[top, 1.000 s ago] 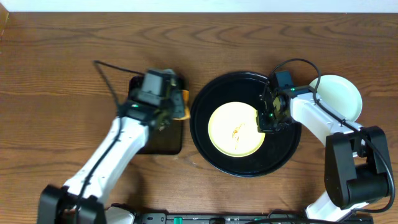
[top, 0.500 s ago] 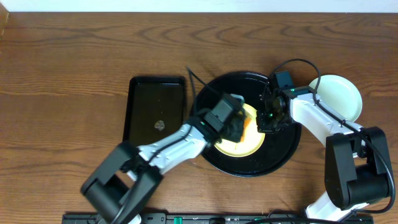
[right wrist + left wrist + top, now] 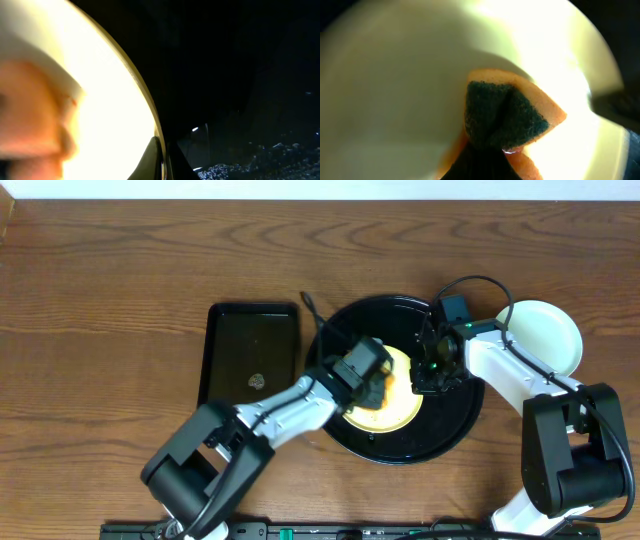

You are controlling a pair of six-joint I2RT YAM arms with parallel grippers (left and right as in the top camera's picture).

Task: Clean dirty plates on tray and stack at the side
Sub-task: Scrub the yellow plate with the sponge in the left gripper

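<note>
On the tray (image 3: pixel 455 428), the left gripper (image 3: pixel 377 387) pinches a sponge (image 3: pixel 506 116) against the yellow plate (image 3: pixel 398 413). The right gripper (image 3: pixel 432 376) meets the plate's rim; whether it grips cannot be told.

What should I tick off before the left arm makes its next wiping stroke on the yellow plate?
1. Grip: sponge pinched in left tool: ok.
2. Contact: sponge pressed on yellow plate: ok.
3. Seat: plate lies inside round tray: ok.
4. Brace: right tool at the plate's right rim: ok.
5. Clamp: right tool closed on that rim: cannot tell.
6. Smear at plate centre: cannot tell, the arm and sponge cover it.
</note>
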